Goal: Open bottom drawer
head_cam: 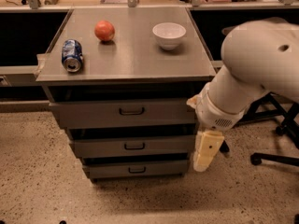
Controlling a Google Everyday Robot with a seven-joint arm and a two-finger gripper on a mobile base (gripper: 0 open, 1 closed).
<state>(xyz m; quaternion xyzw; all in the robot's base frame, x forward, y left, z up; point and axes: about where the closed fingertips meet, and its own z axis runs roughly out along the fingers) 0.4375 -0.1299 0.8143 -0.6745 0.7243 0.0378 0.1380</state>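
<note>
The bottom drawer (107, 171) is the narrowest grey front at the foot of the grey metal cabinet, closed, with a small dark loop handle (137, 170) at its centre. Above it are the mid-sized drawer (103, 148) and the widest top drawer (93, 113), both closed. My gripper (205, 154) is a cream-coloured piece hanging down from the big white arm (252, 73). It sits just right of the cabinet, level with the middle and bottom drawers, and holds nothing that I can see.
On the cabinet top (135, 59) lie a blue can (72, 56) on its side, a red apple (104, 31) and a white bowl (169, 34). A black office chair base (275, 143) stands on the speckled floor at the right. A counter runs behind.
</note>
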